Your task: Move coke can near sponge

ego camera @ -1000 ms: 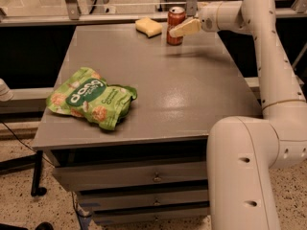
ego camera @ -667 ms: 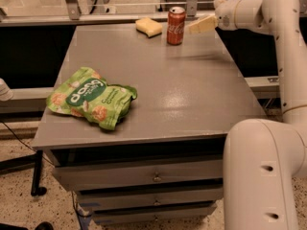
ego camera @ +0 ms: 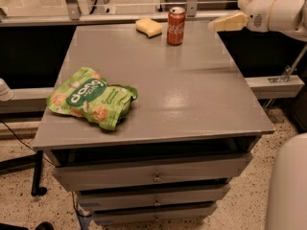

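The coke can stands just beside the sponge; the gripper hangs apart from both; wide or narrow, I cannot tell.

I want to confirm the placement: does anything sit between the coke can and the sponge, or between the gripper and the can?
Nothing visible does. The coke can stands upright just right of the sponge, only bare table between them. The gripper hangs to the can's right, apart from it, nothing between.

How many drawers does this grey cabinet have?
3, stacked under the tabletop: upper drawer, middle drawer, lowest drawer. The pincer hovers right of the coke can.
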{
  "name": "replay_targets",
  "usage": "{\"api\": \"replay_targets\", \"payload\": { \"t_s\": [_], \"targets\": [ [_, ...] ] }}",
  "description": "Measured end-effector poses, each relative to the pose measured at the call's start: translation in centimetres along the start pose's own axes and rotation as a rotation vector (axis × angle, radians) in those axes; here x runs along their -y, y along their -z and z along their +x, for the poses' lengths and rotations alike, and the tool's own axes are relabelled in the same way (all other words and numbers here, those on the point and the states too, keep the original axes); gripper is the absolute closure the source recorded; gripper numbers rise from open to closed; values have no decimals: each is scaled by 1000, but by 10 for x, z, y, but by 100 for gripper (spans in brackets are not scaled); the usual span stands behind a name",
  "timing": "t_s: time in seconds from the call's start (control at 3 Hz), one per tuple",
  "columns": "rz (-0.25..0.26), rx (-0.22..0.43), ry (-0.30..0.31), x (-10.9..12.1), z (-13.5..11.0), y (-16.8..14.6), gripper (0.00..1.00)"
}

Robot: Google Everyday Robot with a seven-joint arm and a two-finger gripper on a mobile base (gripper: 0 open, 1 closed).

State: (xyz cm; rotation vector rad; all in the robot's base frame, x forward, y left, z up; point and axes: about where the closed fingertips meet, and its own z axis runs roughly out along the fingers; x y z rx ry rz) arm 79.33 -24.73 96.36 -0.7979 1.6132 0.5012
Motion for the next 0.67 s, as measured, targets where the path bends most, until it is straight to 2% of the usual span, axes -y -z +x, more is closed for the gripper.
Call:
{"api": "replay_targets", "payload": {
  "t_s": [0.33, 0.67],
  "targets": [
    [-104, 57, -46, -38, 2, 29, 0],
    [-120, 57, -61, -44, 9, 25, 0]
  ]
}}
